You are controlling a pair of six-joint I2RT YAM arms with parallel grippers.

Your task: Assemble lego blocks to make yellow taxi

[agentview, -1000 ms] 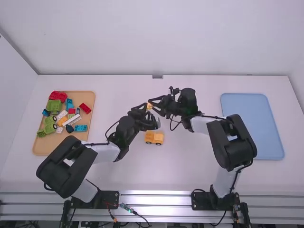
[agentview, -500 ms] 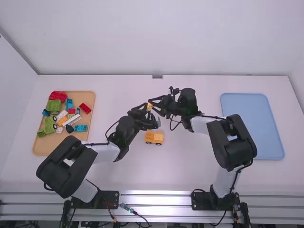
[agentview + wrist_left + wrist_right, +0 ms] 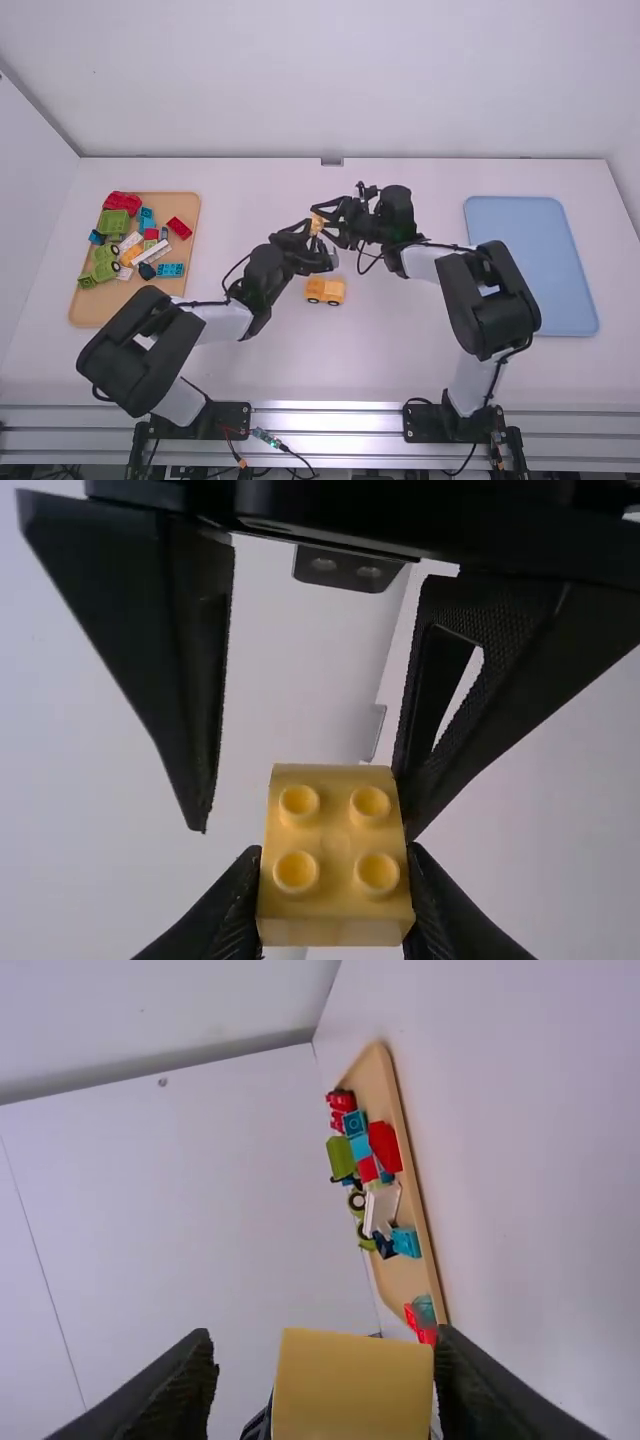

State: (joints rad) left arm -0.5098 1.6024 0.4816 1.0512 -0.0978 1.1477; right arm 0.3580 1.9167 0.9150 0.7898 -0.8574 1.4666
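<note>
In the high view, left gripper (image 3: 312, 229) and right gripper (image 3: 322, 221) face to face over the white table (image 3: 400, 340), with a yellow four-stud lego block (image 3: 318, 226) between them; nearby on the table, a yellow wheeled lego car base (image 3: 325, 290). To the left, a wooden tray (image 3: 185, 300) of mixed blocks; to the right, a light-blue tray (image 3: 530, 265). In the left wrist view, clamped on the block from both sides with the left gripper, studs exposed; right gripper spread around it, near one side and well apart from the other. In the right wrist view, same uneven fit: block beside one finger (image 3: 485, 1390), gap to the opposite one. Looks like a handover, probably for a better angle onto the base. Could twist or shove the block by closing off-centre; could drop it by releasing the left too early. Later, might roll the base away by pressing with studs misaligned.
</note>
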